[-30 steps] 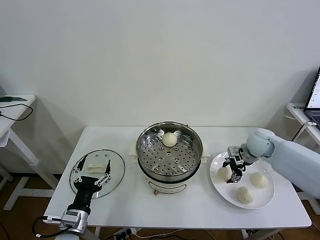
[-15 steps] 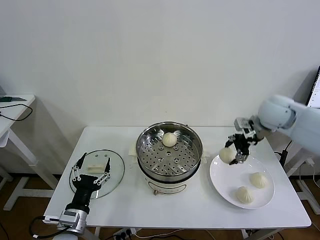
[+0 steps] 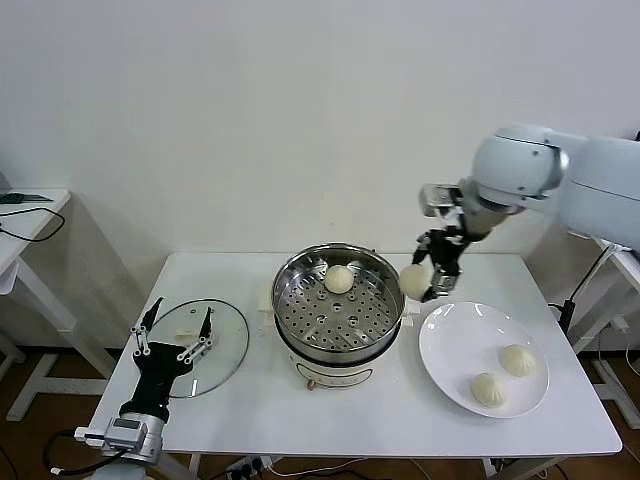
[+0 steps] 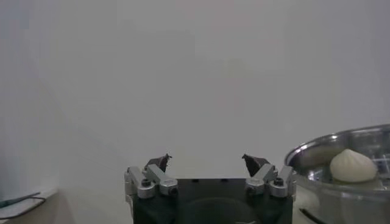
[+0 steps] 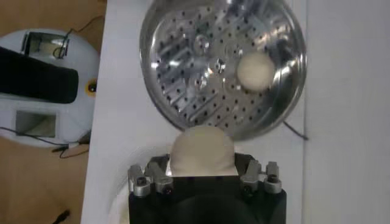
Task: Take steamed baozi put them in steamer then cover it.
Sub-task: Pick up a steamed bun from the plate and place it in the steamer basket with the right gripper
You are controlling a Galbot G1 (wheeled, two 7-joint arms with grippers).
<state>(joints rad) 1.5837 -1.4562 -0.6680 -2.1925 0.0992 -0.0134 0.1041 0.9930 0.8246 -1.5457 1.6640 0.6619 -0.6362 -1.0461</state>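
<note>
My right gripper (image 3: 423,281) is shut on a steamed baozi (image 3: 413,280) and holds it in the air just right of the steamer's rim; the held bun fills the jaws in the right wrist view (image 5: 202,150). The steel steamer (image 3: 387,301) stands mid-table with one baozi (image 3: 339,279) at the back of its perforated tray, also in the right wrist view (image 5: 255,68). Two more baozi (image 3: 518,359) (image 3: 487,388) lie on the white plate (image 3: 450,345). The glass cover (image 3: 228,343) lies flat at the left. My left gripper (image 3: 172,332) is open over it.
A white side table (image 3: 22,215) with a cable stands at far left. The table's front edge runs just below the plate and the steamer's cream base (image 3: 330,376). Another table edge (image 3: 600,225) shows at far right.
My right gripper has lifted a baozi off the plate and carried it up and left to the steamer's right rim. My left arm has risen slightly over the cover.
</note>
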